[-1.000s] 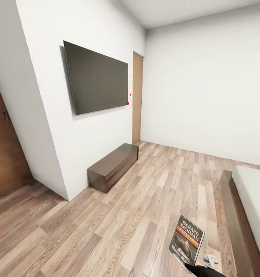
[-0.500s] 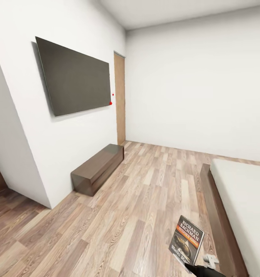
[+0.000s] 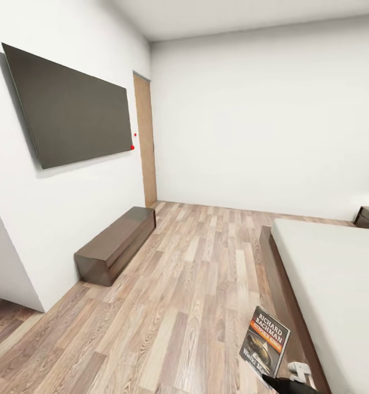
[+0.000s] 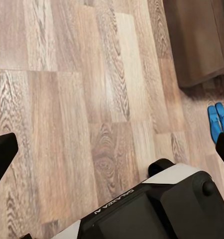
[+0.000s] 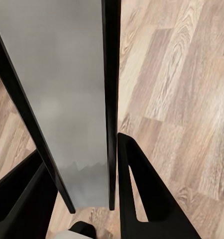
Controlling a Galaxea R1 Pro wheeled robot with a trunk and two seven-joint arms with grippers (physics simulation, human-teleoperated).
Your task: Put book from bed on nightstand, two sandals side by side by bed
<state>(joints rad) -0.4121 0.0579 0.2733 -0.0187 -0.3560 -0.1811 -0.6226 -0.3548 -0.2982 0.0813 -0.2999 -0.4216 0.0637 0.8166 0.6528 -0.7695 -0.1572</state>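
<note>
The right pincer grips the book upright; the left pincer is spread, empty.

The right gripper is clamped on the book, held upright (fingers pointing toward 10 o'clock).

Right end effector: two matte black, flat, tapering wedge-shaped fingers.
Left end effector: black fingertips at the picture's two sides.
Robot base: glossy black rounded shell, white band, small grey lettering, one round black knob.
Right wrist: small white fitting on a black link.
</note>
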